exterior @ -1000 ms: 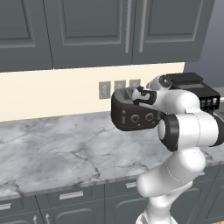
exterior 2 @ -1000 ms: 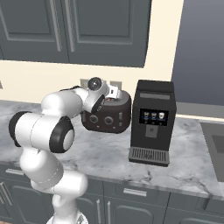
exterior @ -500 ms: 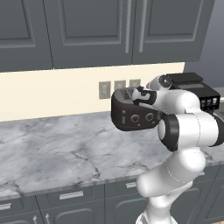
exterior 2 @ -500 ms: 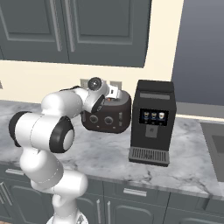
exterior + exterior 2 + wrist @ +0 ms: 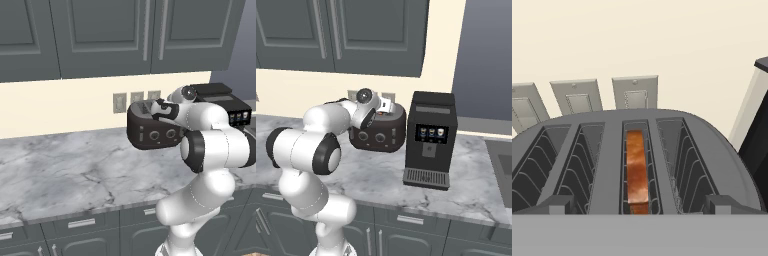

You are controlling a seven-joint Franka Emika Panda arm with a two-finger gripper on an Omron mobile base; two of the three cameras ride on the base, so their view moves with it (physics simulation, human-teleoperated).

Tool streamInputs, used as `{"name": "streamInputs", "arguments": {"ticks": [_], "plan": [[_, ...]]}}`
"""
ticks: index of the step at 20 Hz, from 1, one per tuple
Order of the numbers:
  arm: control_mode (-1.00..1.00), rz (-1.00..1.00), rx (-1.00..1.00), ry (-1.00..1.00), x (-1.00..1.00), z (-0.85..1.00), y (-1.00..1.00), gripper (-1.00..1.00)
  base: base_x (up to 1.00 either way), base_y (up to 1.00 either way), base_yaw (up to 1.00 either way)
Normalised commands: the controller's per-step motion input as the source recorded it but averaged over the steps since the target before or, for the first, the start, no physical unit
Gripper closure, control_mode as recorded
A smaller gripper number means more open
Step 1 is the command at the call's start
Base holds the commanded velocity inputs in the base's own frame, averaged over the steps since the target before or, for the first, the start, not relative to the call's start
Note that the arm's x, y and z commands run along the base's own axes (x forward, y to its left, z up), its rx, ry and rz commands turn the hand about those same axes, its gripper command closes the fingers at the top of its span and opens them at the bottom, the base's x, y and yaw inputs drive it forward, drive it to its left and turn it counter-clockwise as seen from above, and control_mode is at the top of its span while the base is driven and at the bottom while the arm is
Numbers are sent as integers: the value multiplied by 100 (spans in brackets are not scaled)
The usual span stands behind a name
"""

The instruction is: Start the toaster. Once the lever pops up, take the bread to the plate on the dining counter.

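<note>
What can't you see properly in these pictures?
- The lever: too small to pick out on the toaster front in either base view, and the arm covers part of the front.
- The bread: sunk in its slot, so only its top edge shows in the hand view.
- The gripper: too small in the base views to judge its jaws.

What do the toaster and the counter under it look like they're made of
The toaster: probably matte black plastic, with a dull, even sheen; thin metal-looking wire guides line its slots. The counter: polished white marble by its look, with grey veins, though it could be imitation stone.
</note>
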Motion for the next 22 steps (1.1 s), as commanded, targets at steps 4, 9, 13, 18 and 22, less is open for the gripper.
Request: {"name": "streamInputs", "arguments": {"ticks": [4,9,13,18,22], "plan": [[-100,0,0,0,0,0,0,-100,0,0,0],[-100,0,0,0,0,0,0,-100,0,0,0],[-100,0,0,0,0,0,0,-100,0,0,0],[-100,0,0,0,0,0,0,-100,0,0,0],[-100,0,0,0,0,0,0,-100,0,0,0]]}}
